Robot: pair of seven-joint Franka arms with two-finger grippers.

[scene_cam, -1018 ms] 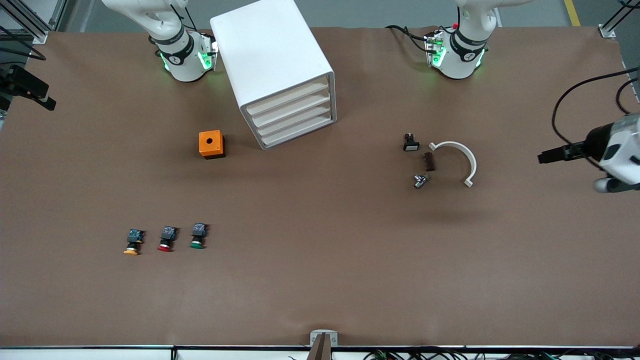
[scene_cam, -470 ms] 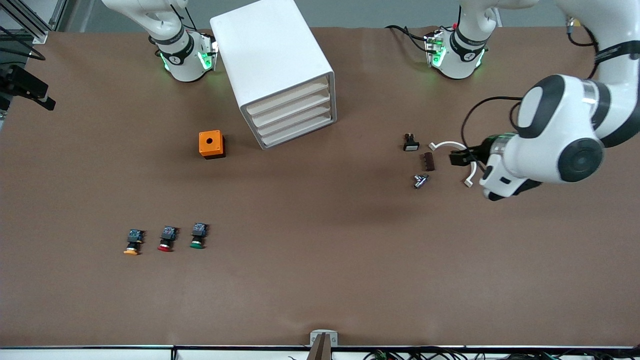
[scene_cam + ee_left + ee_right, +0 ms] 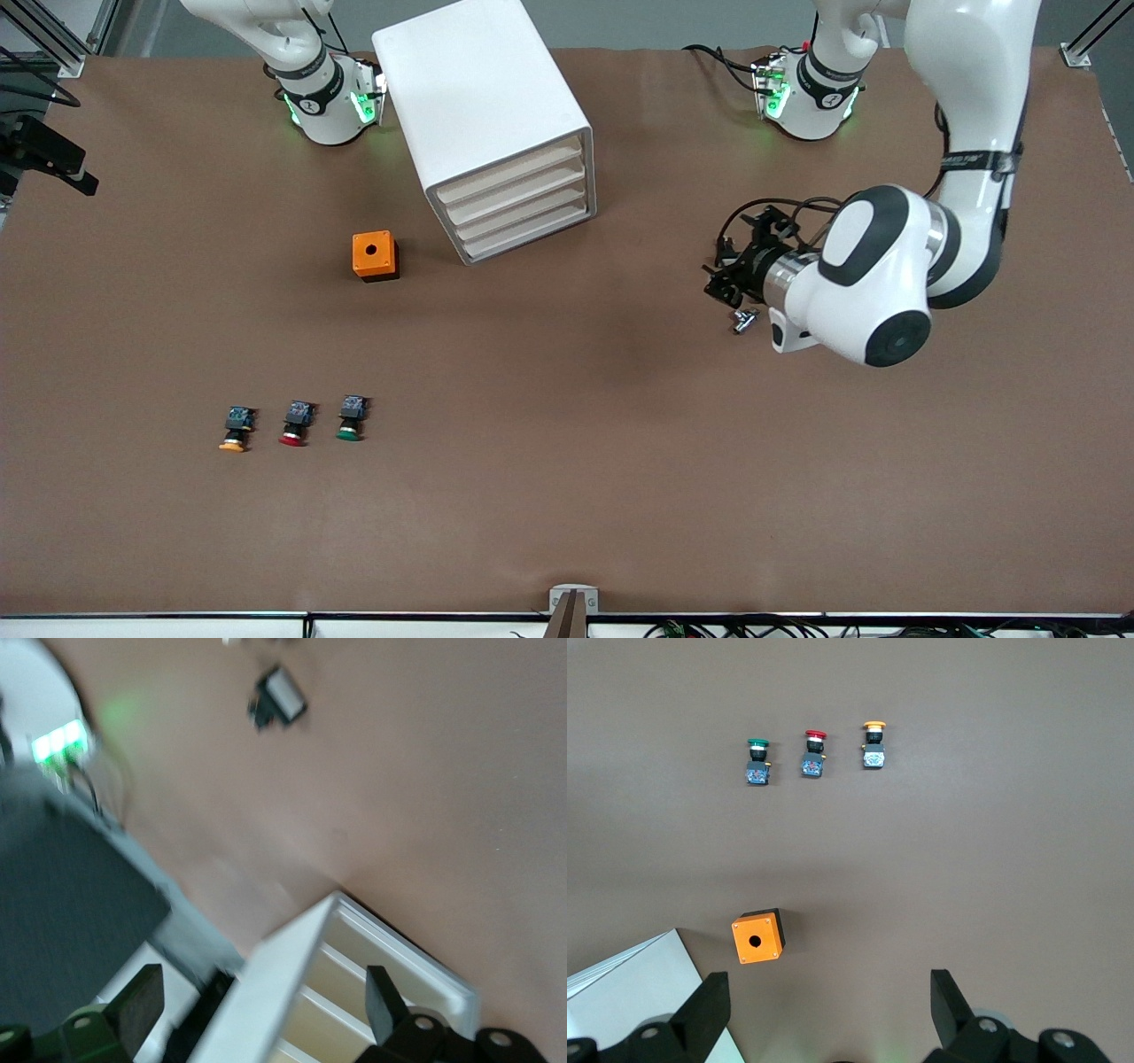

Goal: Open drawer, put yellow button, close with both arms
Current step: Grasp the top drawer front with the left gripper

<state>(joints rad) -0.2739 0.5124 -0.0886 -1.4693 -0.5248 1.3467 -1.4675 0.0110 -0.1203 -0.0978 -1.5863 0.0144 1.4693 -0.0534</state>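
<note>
The white cabinet (image 3: 478, 97) stands near the right arm's base, and its four cream-fronted drawers are all shut. The drawer (image 3: 509, 170) is the topmost. The yellow button (image 3: 234, 431) lies on the table near the front camera, at the right arm's end of a row of three; it also shows in the right wrist view (image 3: 873, 746). My left gripper (image 3: 716, 276) is open and empty, well above small parts and facing the cabinet (image 3: 292, 983). My right gripper (image 3: 828, 1008) is open and empty, high over the table beside the cabinet.
A red-capped button (image 3: 295, 424) and a green-capped one (image 3: 351, 419) lie beside the yellow one. An orange box (image 3: 375, 255) with a hole sits beside the cabinet. A small metal part (image 3: 744, 321) lies under the left arm. A black part (image 3: 277, 698) lies near it.
My left arm has swung in from the left arm's end of the table and now covers the small parts and the white arc. The right arm has not moved.
</note>
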